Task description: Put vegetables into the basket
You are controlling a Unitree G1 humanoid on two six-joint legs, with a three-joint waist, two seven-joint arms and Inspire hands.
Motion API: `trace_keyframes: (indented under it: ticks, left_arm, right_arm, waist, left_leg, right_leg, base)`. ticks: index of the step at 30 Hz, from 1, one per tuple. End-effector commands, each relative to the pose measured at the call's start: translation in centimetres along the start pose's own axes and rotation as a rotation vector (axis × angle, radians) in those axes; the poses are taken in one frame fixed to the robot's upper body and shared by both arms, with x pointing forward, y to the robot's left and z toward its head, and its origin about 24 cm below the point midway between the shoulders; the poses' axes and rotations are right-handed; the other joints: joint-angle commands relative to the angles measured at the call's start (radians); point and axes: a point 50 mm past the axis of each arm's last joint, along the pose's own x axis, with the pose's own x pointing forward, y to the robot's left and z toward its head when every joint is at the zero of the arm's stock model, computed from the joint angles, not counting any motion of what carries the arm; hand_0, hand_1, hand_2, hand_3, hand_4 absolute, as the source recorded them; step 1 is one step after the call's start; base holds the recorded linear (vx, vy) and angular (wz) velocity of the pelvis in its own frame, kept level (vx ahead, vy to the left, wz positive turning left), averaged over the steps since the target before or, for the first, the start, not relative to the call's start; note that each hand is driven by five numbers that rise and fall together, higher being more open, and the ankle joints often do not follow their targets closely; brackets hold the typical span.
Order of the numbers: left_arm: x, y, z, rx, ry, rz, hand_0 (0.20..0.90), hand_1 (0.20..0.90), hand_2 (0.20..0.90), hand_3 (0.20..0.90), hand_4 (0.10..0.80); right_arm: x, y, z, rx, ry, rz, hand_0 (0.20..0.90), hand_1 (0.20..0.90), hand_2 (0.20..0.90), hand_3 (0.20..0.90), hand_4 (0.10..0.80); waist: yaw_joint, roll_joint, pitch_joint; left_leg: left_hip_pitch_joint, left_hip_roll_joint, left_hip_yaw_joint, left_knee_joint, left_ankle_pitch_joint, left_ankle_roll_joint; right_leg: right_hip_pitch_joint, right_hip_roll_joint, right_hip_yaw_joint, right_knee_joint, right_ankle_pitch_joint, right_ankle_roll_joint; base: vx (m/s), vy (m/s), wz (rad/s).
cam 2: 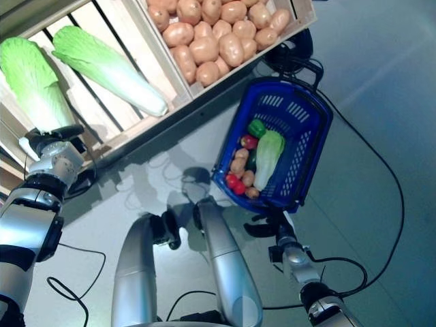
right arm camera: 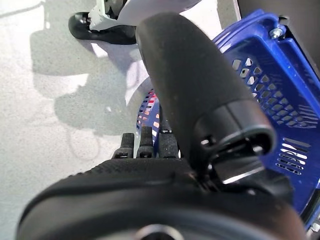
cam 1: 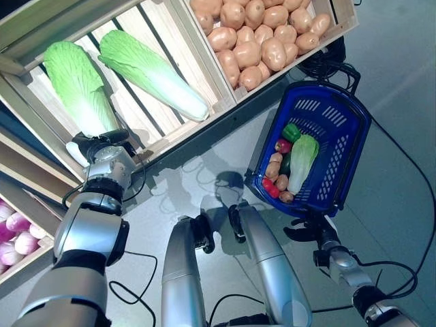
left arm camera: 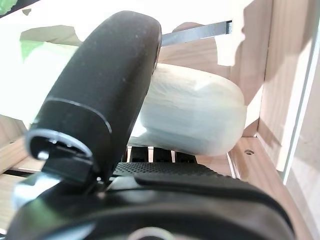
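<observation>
Nearest me, the right hand (cam 1: pixel 308 230) is open at the near rim of the blue basket (cam 1: pixel 340 129), fingers spread, with a cabbage, pepper and small potatoes already lying inside. Farther off, left of the basket, the left hand (cam 1: pixel 102 144) has thumb and fingers closing round the pale stem end of a napa cabbage (cam 1: pixel 78 85) in the slatted wooden crate (cam 1: pixel 174 34). That cabbage looks light, firm at the stem and floppy in the leaves, so the stem seems the right hold.

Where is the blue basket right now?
The blue basket stands by the open right hand at the head views' right, just below the potato crate, already holding a cabbage and peppers.
</observation>
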Motion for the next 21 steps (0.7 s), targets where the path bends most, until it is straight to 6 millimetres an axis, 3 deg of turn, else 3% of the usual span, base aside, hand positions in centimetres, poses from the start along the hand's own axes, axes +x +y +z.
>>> trace_keyframes:
  ticks: [1, 4, 12, 21]
  left_arm:
    - [-1.5, -2.9, 2.0, -0.107, -0.072, -0.199, 0.300, 0.300, 0.300, 0.300, 0.400]
    - [-1.4, -2.9, 1.5, -0.132, -0.045, -0.216, 0.300, 0.300, 0.300, 0.300, 0.400]
    - [-1.3, -2.4, -0.3, -0.230, 0.009, -0.208, 0.300, 0.300, 0.300, 0.300, 0.400]
    - [-3.6, -3.6, -4.4, -0.276, 0.044, -0.292, 0.300, 0.300, 0.300, 0.300, 0.400]
  right_arm:
    - [-1.5, 0.1, -3.5, -0.045, 0.113, -0.002, 0.900, 0.900, 0.900, 0.900, 0.800]
    - [-1.7, 0.2, -4.0, -0.044, 0.128, -0.002, 0.900, 0.900, 0.900, 0.900, 0.800]
    - [-2.1, 1.2, -4.8, -0.014, 0.130, 0.006, 0.900, 0.900, 0.900, 0.900, 0.800]
    - [-3.1, 2.9, -5.8, 0.083, 0.136, 0.019, 0.900, 0.900, 0.900, 0.900, 0.800]
  waist:
    - [-0.043, 0.019, -0.060]
    - [-0.043, 0.023, -0.080]
    - [-0.021, 0.036, -0.150]
    - [0.015, 0.046, -0.261]
  left_leg:
    - [0.111, -0.037, 0.067, -0.139, 0.064, 0.045]
    - [0.195, -0.049, 0.057, -0.223, 0.098, 0.031]
    - [0.351, -0.084, 0.020, -0.387, 0.116, 0.023]
    - [0.624, -0.124, -0.024, -0.654, 0.161, 0.018]
  right_leg:
    - [0.118, 0.000, -0.059, -0.147, 0.070, -0.049]
    - [0.201, -0.013, -0.059, -0.215, 0.079, -0.043]
    - [0.358, -0.038, -0.052, -0.353, 0.089, -0.038]
    - [0.640, -0.047, -0.037, -0.612, 0.115, -0.025]
  base:
    - [-0.040, -0.043, 0.01]
    - [-0.025, -0.041, -0.02]
    - [-0.006, -0.015, 0.04]
    - [0.041, -0.027, 0.06]
